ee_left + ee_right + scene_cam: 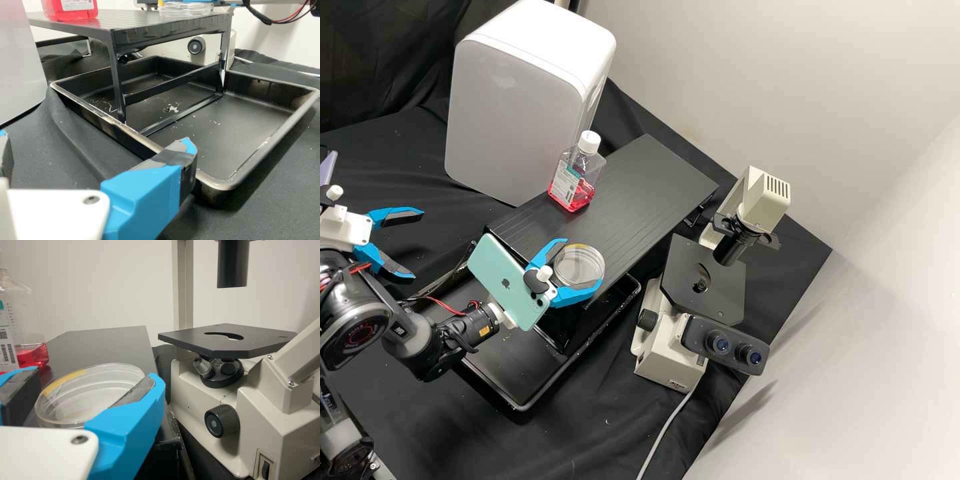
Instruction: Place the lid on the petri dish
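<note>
Flask (574,176) of red liquid; petri dish (579,263) within right claw (582,267).

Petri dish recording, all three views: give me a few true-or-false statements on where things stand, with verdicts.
1. The petri dish sits on the raised black platform. True.
2. The bottle of red liquid lies on its side in the tray. False: it stands upright on the platform, close to the white box.
3. The right gripper has a finger on either side of the petri dish. True.
4. The left gripper holds the bottle. False: it is open and holds nothing, off to the side of the tray.
</note>
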{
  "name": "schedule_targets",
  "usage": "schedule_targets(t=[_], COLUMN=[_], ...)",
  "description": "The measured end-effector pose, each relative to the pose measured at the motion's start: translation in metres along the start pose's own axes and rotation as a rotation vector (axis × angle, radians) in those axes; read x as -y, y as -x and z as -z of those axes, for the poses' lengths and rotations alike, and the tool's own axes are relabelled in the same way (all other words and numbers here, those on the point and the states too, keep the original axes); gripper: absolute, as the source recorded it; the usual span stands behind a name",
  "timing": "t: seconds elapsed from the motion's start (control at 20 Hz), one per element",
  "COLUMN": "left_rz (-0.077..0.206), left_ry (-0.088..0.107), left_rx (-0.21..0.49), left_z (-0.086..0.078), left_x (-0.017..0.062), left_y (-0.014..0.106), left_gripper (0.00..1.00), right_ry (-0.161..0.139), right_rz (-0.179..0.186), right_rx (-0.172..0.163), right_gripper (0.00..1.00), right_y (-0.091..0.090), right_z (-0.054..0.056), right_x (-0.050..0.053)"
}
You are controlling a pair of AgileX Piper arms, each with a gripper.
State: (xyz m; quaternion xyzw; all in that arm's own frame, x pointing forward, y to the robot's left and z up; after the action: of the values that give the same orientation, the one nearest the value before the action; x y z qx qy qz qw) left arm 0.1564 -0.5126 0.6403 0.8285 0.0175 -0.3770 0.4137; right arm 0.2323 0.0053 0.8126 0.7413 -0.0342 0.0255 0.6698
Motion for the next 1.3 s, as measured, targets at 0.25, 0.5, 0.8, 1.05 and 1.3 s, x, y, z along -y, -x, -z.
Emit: schedule_targets(t=[0.25, 0.5, 0.8, 1.05, 1.3], left_rz=[0.0, 0.0, 0.0, 0.0, 0.0], left_ry=[0.0, 0.0, 0.0, 0.0, 0.0], left_rx=[0.0, 0.0, 0.0, 0.0, 0.0], left_z=[0.0, 0.0, 0.0, 0.0, 0.0], left_x=[0.0, 0.0, 0.0, 0.0, 0.0], left_y=[0.0, 0.0, 0.0, 0.0, 0.0], left_gripper=[1.0, 1.0, 1.0, 1.0, 1.0], right_ry=[0.0, 0.0, -0.013, -0.018, -0.019], right_rz=[-0.008, -0.008, 0.004, 0.015, 0.007], right_rx=[0.006, 0.006, 0.024, 0.021, 0.016], right_gripper=[0.0, 0.0, 0.0, 0.0, 0.0], right_y=[0.0, 0.0, -0.01, -0.024, -0.027], right_z=[-0.001, -0.001, -0.003, -0.004, -0.004], right_x=[-0.002, -0.002, 0.007, 0.015, 0.014])
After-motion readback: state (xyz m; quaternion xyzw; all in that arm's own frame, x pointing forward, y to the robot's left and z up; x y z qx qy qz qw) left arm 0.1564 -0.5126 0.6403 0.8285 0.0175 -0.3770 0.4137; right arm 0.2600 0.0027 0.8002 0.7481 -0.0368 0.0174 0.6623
